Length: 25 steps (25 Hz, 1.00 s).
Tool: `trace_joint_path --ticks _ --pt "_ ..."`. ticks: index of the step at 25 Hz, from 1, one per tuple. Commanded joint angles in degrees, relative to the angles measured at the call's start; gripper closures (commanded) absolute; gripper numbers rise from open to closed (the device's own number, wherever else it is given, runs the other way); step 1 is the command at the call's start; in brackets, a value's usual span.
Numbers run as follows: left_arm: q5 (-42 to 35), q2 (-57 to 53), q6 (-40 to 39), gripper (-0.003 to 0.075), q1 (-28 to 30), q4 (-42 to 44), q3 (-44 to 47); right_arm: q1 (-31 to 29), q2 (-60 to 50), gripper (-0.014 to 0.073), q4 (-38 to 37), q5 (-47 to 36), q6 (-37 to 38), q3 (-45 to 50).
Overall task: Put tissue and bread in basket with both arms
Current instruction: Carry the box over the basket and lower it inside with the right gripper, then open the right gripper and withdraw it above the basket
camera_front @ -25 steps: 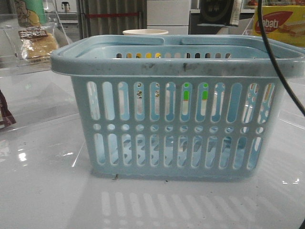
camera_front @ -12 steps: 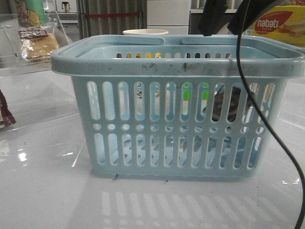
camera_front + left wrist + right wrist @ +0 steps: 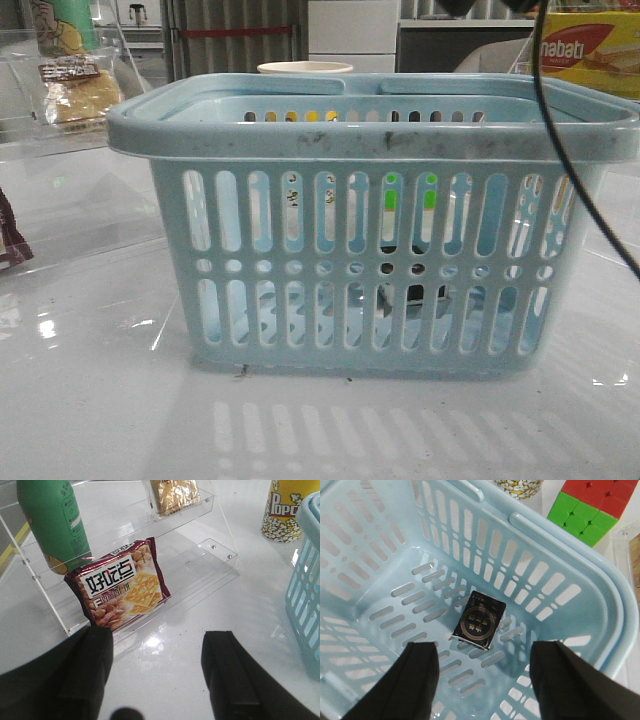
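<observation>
The pale blue basket (image 3: 370,220) stands mid-table. The tissue, a small black packet (image 3: 480,620), lies flat on the basket's floor and shows dark through the slots in the front view (image 3: 415,285). My right gripper (image 3: 482,665) hangs open and empty above it, higher than the basket's rim (image 3: 600,595). The bread (image 3: 78,92), golden in a clear packet, sits on the upper tier of a clear acrylic shelf at the far left, and also shows in the left wrist view (image 3: 175,495). My left gripper (image 3: 157,650) is open and empty over the table in front of that shelf.
On the shelf's lower tier (image 3: 200,565) leans a red-brown cracker packet (image 3: 120,587), and on the upper tier stands a green bottle (image 3: 52,520). A popcorn cup (image 3: 282,507) stands behind the basket. A Rubik's cube (image 3: 590,507) lies beyond it, and a yellow nabati box (image 3: 590,55) is far right. A black cable (image 3: 560,150) hangs across the basket's right side.
Half a second ago my right arm held the dark packet low inside the basket. The packet now lies on the basket floor and the arm has risen to the top edge of the front view.
</observation>
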Motion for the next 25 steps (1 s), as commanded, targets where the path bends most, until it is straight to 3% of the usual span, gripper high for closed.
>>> trace_joint_path --ticks 1,15,25 --pt "-4.6 0.6 0.0 0.0265 0.1 -0.3 -1.6 0.1 -8.0 0.0083 0.2 -2.9 -2.4 2.1" --pt "-4.6 0.6 0.0 0.0265 0.1 -0.3 -1.6 0.1 -37.4 0.0083 0.2 -5.4 -3.8 26.2" --pt "-4.6 0.6 0.0 0.0265 0.1 -0.3 -1.6 0.1 -41.3 0.0083 0.2 -5.2 -3.8 29.4"
